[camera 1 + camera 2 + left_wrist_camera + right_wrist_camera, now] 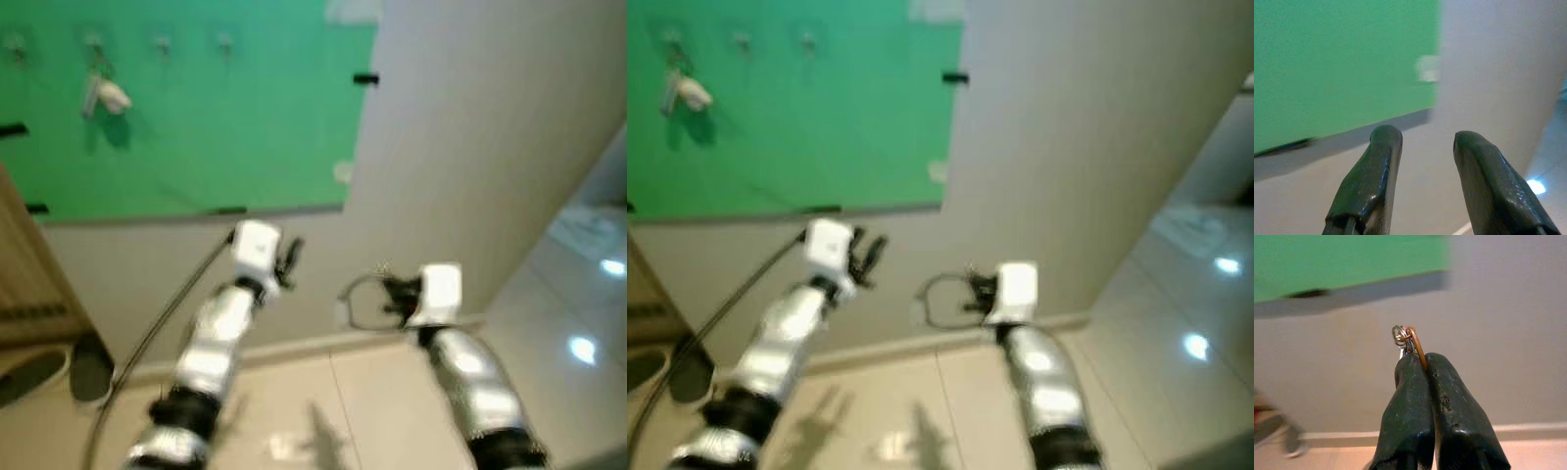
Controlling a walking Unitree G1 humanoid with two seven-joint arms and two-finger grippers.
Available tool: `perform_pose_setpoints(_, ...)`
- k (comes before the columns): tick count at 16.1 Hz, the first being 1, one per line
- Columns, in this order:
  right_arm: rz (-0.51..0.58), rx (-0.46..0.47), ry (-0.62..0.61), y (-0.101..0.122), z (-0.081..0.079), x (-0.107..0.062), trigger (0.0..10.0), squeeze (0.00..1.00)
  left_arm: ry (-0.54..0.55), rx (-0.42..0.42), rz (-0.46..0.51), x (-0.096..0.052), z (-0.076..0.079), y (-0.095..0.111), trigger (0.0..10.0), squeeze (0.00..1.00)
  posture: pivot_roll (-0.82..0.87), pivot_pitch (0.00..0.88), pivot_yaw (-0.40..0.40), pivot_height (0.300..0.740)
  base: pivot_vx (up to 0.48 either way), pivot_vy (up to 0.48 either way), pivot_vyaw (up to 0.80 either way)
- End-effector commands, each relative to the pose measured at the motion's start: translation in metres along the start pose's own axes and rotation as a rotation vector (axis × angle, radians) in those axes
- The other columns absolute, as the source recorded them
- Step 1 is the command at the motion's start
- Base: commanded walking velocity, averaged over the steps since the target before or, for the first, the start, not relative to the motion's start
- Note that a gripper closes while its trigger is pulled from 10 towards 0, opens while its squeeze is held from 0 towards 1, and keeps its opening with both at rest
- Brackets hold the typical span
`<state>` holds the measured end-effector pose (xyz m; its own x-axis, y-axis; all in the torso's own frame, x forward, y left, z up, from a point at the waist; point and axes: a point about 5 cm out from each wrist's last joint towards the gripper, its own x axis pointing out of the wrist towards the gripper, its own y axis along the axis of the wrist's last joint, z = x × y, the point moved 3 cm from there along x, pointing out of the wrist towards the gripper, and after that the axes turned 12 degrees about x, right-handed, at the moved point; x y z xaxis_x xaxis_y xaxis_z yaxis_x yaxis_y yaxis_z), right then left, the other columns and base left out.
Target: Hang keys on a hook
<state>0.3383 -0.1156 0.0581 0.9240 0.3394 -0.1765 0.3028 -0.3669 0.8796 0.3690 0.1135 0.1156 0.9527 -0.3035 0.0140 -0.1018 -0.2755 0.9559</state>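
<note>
A green board [196, 117] hangs on the beige wall, with a row of small hooks [162, 44] along its top. A white object [106, 95] dangles from one hook at the left. My right gripper [1418, 363] is shut on a key ring [1406, 335], which sticks out from the fingertips in the right wrist view. It is held below and to the right of the board. My left gripper [1422, 142] is open and empty, raised in front of the wall under the board's lower edge [284, 257].
A wooden cabinet [29, 284] stands at the left with dark shoes [88, 367] on the floor beside it. A thin cable [162, 313] slants down from my left arm. Glossy tiled floor [578, 323] stretches to the right.
</note>
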Motion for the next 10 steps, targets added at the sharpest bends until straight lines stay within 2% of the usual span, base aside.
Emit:
perform_pose_setpoints(1, 0.019, -0.031, -0.005, 0.0086, 0.0053, -0.0011, 0.0, 0.00, 0.019, -0.004, 0.010, 0.0024, 0.0004, 0.0051, 10.0, 0.00, -0.04, 0.000, -0.042, 0.740, 0.000, 0.480, 0.00)
perform_pose_setpoints(3, 0.006, -0.063, 0.011, 0.0083, 0.0044, -0.0009, 0.0, 0.00, 0.027, -0.015, 0.010, 0.0026, 0.0032, 0.0054, 10.0, 0.00, -0.04, 0.000, -0.046, 0.740, 0.000, 0.409, 0.62)
perform_pose_setpoints(5, 0.005, -0.075, 0.024, 0.0089, 0.0036, 0.0000, 0.0, 0.00, 0.029, 0.036, 0.002, 0.0039, 0.0075, 0.0056, 10.0, 0.00, -0.04, 0.000, -0.051, 0.740, 0.000, 0.000, 0.52)
perform_pose_setpoints(7, 0.003, -0.084, 0.032, 0.0093, 0.0028, 0.0004, 0.0, 0.00, 0.030, 0.034, 0.000, 0.0040, 0.0091, 0.0058, 10.0, 0.00, -0.04, 0.000, -0.052, 0.740, 0.000, 0.000, 0.52)
perform_pose_setpoints(10, 0.028, -0.122, 0.030, 0.0167, 0.0038, 0.0018, 0.0, 0.00, 0.108, -0.012, 0.017, 0.0009, 0.0068, 0.0110, 10.0, 0.00, -0.04, 0.000, -0.052, 0.740, 0.412, 0.166, 0.47)
